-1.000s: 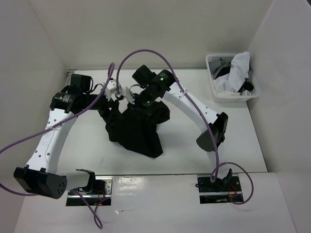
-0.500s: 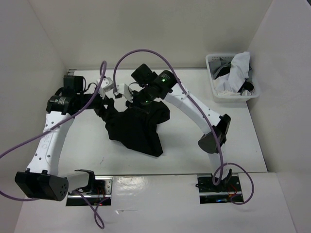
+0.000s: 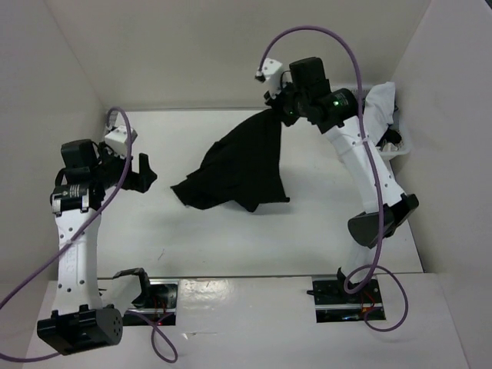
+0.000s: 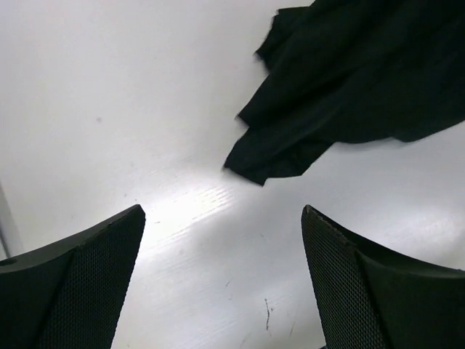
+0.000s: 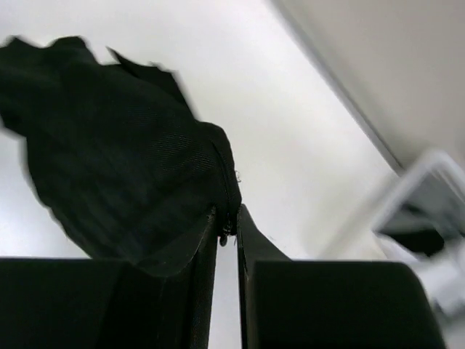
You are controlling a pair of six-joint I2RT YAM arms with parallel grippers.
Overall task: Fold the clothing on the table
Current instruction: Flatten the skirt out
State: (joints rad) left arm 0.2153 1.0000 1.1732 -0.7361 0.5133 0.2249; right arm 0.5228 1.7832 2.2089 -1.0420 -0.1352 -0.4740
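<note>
Black pleated skirt of soft fabric (image 3: 242, 169) is hanging limp from the right fingers (image 5: 182, 298), which are pinching one edge (beside what looks like a zip). Its lower part is trailing on the white worktop (image 3: 154, 231). The left fingers (image 4: 80, 283) are standing spread and empty. Being light and drapey, it is best grasped at a free corner.

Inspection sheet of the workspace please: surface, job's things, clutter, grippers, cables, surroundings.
Surface: table white, a few faint specks.
Job's things: skirt black, unfolded, one edge raised by the right gripper, the rest draped onto the table.
Clutter: basket at the far right, white cloth in it.
Grippers: left gripper open, empty, apart from the skirt; right gripper shut on the skirt.
Cables: purple cables loop over both arms, none on the skirt.
Surroundings: white walls on three sides.
</note>
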